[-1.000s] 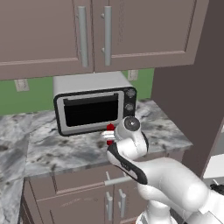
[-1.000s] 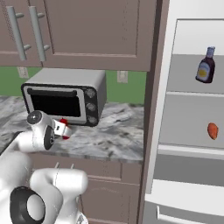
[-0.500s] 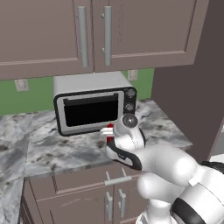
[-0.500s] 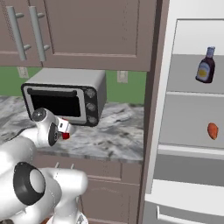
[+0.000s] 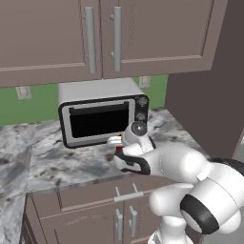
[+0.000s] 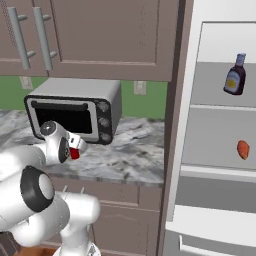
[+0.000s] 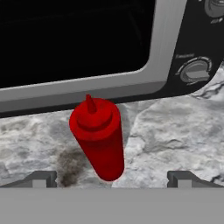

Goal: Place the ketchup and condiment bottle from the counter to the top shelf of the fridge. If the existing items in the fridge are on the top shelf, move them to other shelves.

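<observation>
On the counter (image 7: 175, 131), just in front of the toaster oven (image 7: 87, 48), the ketchup (image 7: 98, 138) is standing upright, and I am hanging my gripper (image 7: 111, 178) above it with both fingers (image 7: 41, 179) spread wide apart, neither one touching the bottle. Off to the right, inside the open fridge (image 6: 220, 30), the condiment bottle (image 6: 235, 75) is sitting on the top shelf (image 6: 215, 107), and an orange-red food piece (image 6: 242, 149) is resting on the shelf below.
</observation>
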